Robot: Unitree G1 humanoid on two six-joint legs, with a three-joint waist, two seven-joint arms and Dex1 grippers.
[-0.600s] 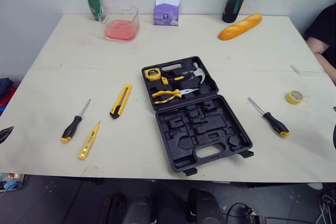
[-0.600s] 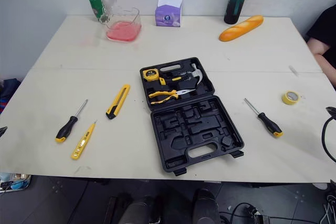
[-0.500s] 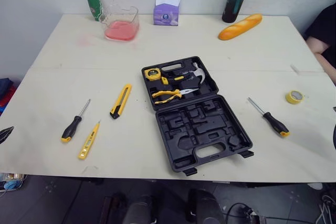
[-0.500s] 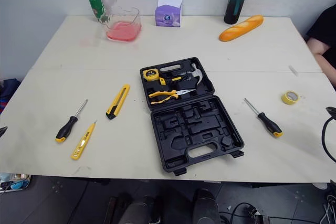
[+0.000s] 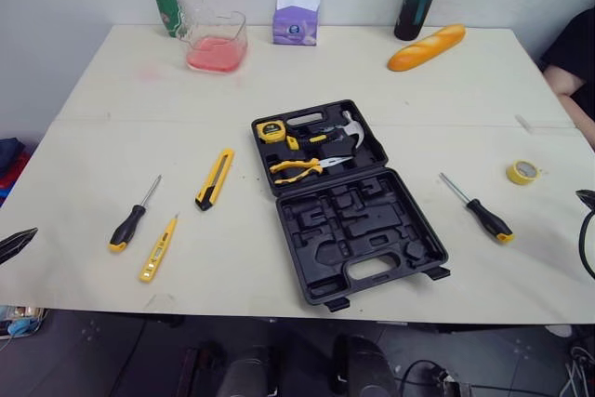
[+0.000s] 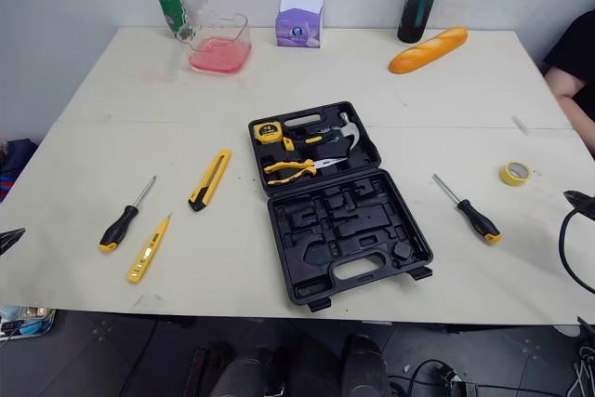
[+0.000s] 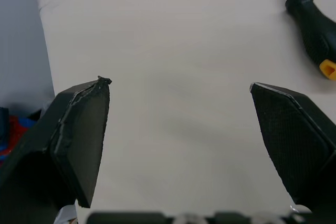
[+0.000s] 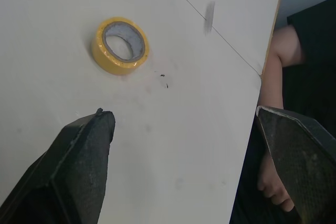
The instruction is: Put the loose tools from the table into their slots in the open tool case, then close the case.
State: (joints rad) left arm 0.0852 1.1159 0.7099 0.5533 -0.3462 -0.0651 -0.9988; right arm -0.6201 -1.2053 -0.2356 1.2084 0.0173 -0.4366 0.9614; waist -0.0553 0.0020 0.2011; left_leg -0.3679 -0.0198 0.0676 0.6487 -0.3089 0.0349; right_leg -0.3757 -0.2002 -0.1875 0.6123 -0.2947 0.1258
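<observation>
Currently, case: black plastic tool case (image 5: pixel 358 230) is laid open at the desk (image 5: pixel 446 90) centre.
Loose tool: black-handled screwdriver (image 5: pixel 128 226) is left near the left edge.
End effectors: left end effector (image 7: pixel 178 93) and right end effector (image 8: pixel 184 114) are held apart, empty.
Risk: the lid could be blocked by a misseated tool.

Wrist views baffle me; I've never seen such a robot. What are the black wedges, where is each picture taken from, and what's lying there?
It is a two-armed humanoid. Two pictures come from its head, looking down at the table; two from cameras on its wrists. The wedges are gripper fingers: the left gripper and right gripper are open, holding nothing. On the table: an open tool case, left screwdriver, right screwdriver, a yellow tester pen, a utility knife, a tape roll.
</observation>
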